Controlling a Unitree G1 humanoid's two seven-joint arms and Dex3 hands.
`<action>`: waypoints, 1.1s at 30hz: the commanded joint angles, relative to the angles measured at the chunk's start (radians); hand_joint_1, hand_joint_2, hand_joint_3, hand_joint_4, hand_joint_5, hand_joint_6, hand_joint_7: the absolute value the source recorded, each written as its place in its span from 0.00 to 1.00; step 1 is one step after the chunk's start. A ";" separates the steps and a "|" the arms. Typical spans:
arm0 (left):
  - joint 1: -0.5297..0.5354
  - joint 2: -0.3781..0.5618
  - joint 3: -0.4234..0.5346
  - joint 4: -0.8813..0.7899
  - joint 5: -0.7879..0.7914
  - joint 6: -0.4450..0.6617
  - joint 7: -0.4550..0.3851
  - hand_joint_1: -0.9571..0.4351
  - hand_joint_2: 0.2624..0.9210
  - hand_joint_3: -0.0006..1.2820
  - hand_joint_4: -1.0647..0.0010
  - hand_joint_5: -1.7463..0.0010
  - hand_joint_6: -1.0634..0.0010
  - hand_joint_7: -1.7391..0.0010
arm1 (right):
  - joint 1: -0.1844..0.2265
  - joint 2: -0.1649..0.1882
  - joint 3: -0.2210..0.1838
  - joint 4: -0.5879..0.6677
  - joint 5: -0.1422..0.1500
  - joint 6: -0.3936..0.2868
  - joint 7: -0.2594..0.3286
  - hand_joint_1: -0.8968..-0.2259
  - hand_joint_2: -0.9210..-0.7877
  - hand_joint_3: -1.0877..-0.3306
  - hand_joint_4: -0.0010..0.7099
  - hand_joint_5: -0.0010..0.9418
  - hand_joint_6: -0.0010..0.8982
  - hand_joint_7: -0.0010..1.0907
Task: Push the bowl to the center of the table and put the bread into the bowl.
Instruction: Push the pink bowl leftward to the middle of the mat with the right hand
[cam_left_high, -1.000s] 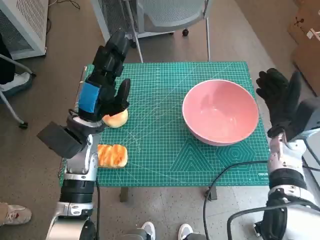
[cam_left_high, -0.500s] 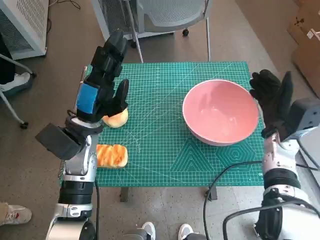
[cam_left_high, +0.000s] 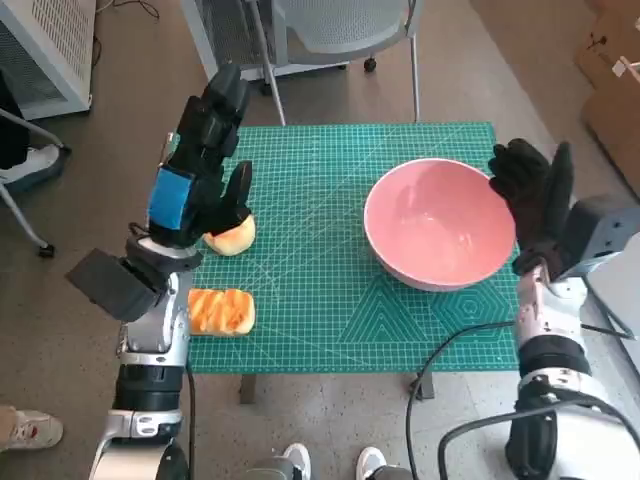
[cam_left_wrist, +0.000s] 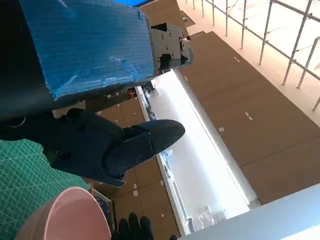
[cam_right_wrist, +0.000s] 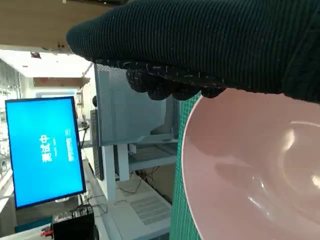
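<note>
The pink bowl (cam_left_high: 441, 224) stands empty on the right half of the green mat (cam_left_high: 330, 270); its rim also shows in the right wrist view (cam_right_wrist: 250, 170) and the left wrist view (cam_left_wrist: 70, 217). My gloved right hand (cam_left_high: 532, 195) is raised with fingers spread, right at the bowl's right rim, holding nothing. A round bun (cam_left_high: 231, 236) lies near the mat's left edge, partly under my left hand (cam_left_high: 200, 165), which hovers above it with fingers extended and empty. A flat orange-striped bread (cam_left_high: 221, 311) lies at the mat's front left corner.
A grey chair (cam_left_high: 335, 30) stands behind the table. A white cabinet (cam_left_high: 40, 50) is at the far left, cardboard boxes (cam_left_high: 615, 90) at the far right. Shoes (cam_left_high: 330, 462) of a person show below the table's front edge. A lit blue screen (cam_right_wrist: 45, 150) appears in the right wrist view.
My right hand has moved left, from beside the table toward the bowl's right rim. The left hand has shifted slightly. Bowl and breads have not moved.
</note>
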 joint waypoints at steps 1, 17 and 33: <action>0.016 0.015 0.008 -0.028 -0.002 0.007 0.001 0.29 0.92 0.57 1.00 0.96 1.00 0.81 | 0.017 0.034 0.003 0.015 -0.004 0.024 0.010 0.42 0.00 0.49 0.39 0.01 0.43 0.01; 0.037 0.024 0.012 -0.051 0.011 0.010 0.018 0.29 0.94 0.55 1.00 0.95 1.00 0.80 | 0.002 0.061 0.006 0.015 -0.004 0.027 0.003 0.45 0.00 0.50 0.40 0.01 0.45 0.02; 0.043 0.032 0.015 -0.048 0.023 -0.003 0.032 0.29 0.96 0.53 1.00 0.94 1.00 0.79 | -0.013 0.072 0.004 0.011 -0.001 0.020 0.012 0.41 0.00 0.57 0.40 0.01 0.45 0.02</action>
